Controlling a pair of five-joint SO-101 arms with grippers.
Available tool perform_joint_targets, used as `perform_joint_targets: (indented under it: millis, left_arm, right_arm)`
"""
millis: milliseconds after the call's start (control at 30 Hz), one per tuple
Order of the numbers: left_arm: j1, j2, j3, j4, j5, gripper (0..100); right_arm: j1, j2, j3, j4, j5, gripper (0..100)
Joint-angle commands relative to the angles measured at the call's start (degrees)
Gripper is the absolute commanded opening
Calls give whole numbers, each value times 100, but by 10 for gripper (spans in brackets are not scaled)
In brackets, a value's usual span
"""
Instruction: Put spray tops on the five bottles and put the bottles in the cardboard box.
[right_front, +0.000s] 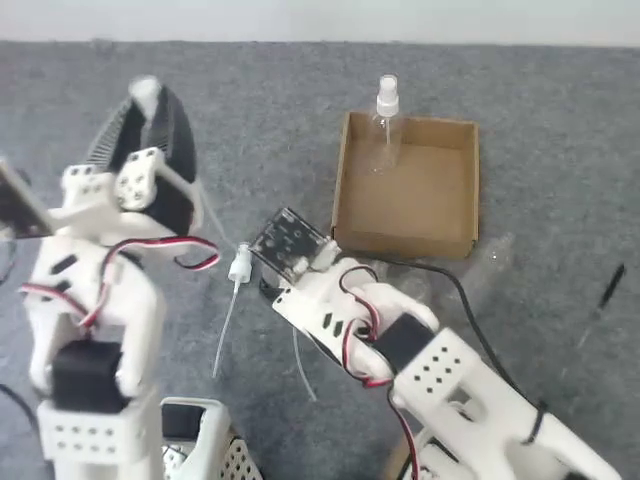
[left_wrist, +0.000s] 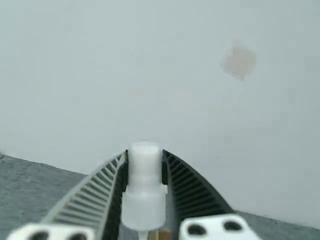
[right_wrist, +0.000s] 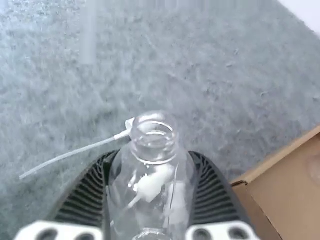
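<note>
My left gripper (left_wrist: 145, 156) is raised off the grey carpet, shut on a white spray top (left_wrist: 144, 192); in the high view it (right_front: 146, 108) stands at the far left. My right gripper (right_wrist: 152, 161) is shut on an upright clear bottle (right_wrist: 151, 150) with an open neck, close to the cardboard box (right_front: 405, 240). A loose spray top (right_front: 238, 265) with a long tube (right_wrist: 75, 152) lies on the carpet just beyond that bottle. One bottle with a spray top (right_front: 386, 118) stands inside the box at its far wall.
A corner of the box (right_wrist: 285, 185) is close beside my right gripper. Another clear bottle (right_front: 493, 257) seems to lie right of the box. A loose tube (right_front: 300, 365) lies by the right arm. A white basket (right_front: 205, 440) sits at the near edge.
</note>
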Motion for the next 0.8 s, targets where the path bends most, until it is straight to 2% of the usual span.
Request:
perform_joint_targets:
  millis: [0,500,767]
  left_arm:
    - [176,-53,92,-334,88,10]
    - [299,-53,725,-738,97,10]
    - [598,-62,1077,-993,79,10]
  right_arm:
    - [-13,-338,-26,-207,-53,6]
    - [-110,-365,-18,-207,-53,6]
    - [-101,-391,18,-198,-53,6]
